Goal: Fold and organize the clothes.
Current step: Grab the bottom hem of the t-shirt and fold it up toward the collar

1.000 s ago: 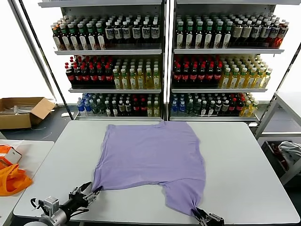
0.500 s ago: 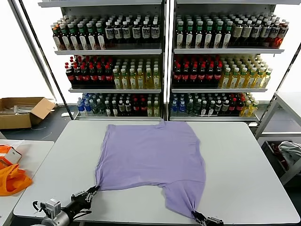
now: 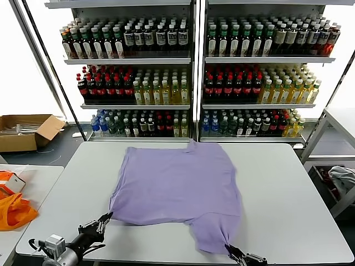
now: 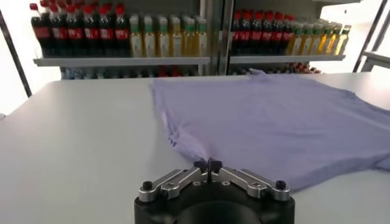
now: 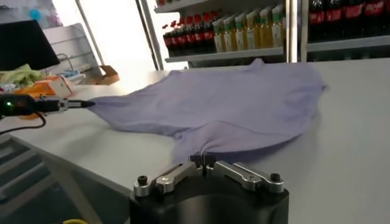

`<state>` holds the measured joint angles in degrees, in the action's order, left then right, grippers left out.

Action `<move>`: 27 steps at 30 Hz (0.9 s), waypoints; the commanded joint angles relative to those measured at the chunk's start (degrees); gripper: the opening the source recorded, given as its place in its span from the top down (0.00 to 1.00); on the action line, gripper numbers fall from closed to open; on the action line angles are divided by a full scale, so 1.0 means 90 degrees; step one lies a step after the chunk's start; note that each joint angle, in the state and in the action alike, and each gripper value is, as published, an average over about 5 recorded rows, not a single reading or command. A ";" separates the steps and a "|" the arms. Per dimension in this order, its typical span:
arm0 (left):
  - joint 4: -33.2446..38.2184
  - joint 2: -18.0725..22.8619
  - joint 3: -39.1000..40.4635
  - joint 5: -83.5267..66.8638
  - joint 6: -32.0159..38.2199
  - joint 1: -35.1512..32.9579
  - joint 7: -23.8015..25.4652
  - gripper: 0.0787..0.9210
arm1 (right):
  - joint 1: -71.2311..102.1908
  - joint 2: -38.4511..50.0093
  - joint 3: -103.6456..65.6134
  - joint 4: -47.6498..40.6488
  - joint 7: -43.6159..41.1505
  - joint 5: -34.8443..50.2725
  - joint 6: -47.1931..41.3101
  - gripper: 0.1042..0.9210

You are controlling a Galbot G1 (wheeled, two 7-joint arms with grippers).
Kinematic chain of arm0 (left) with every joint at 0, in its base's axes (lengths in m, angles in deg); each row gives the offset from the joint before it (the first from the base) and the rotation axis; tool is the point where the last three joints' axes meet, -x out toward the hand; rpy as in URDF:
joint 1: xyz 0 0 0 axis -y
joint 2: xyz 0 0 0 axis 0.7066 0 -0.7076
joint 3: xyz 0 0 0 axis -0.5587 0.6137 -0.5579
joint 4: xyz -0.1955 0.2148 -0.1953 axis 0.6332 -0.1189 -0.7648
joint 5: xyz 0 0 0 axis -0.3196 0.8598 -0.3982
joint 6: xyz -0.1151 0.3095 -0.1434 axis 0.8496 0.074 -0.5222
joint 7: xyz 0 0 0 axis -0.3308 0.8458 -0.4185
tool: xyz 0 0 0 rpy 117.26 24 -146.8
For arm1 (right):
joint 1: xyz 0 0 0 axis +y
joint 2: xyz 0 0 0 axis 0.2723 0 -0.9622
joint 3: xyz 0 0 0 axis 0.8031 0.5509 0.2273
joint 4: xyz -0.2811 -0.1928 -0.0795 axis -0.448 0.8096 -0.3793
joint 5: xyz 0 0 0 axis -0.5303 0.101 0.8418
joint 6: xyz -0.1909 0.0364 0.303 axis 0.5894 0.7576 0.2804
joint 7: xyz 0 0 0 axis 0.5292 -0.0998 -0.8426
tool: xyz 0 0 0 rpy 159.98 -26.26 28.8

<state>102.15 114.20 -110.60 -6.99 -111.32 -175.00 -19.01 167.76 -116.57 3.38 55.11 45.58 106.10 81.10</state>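
Both grippers sit at the near edge of the bench (image 3: 288, 183), each with its jaws clenched on a corner of the shirt (image 3: 180, 188). The left gripper (image 3: 102, 220) pinches the near left corner, and its wrist view shows the fabric drawn to a point between the closed tips. The right gripper (image 3: 230, 252) grasps the near right corner, where the cloth hangs down in a longer flap. The shirt lies plain side up across the middle of the bench, far hem toward the shelves (image 3: 194, 66) of bottles.

The step in hand looks like tensioning the near edge before a fold. To do it well, I judge the arms should lift together and evenly, keeping the held edge taut so thin fabric does not bunch. The uneven right flap may skew the fold line unless it is levelled first. A slow carry should stop the far part dragging.
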 commanded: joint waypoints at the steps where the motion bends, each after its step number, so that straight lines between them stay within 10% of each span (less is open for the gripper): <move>1: 0.0824 0.0172 -0.0267 0.0050 0.0034 -0.1075 -0.0166 0.99 | 0.0908 -0.0102 -0.0240 0.0542 -0.0090 -0.0002 0.0156 1.00; 12: 0.1032 0.0129 -0.0968 0.0060 -0.0173 -0.1653 -0.0007 0.99 | 0.0989 -0.0109 -0.0680 0.0749 0.0231 0.0422 0.0124 1.00; 27: -0.0140 -0.0825 -0.0621 -0.0415 -0.0304 0.0447 0.0849 0.99 | -0.2018 0.0166 0.0030 -0.0263 0.1562 0.1323 -0.0303 1.00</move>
<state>104.27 109.76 -116.74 -9.61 -113.88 -177.47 -14.17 155.84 -114.70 3.39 54.47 57.20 116.46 78.50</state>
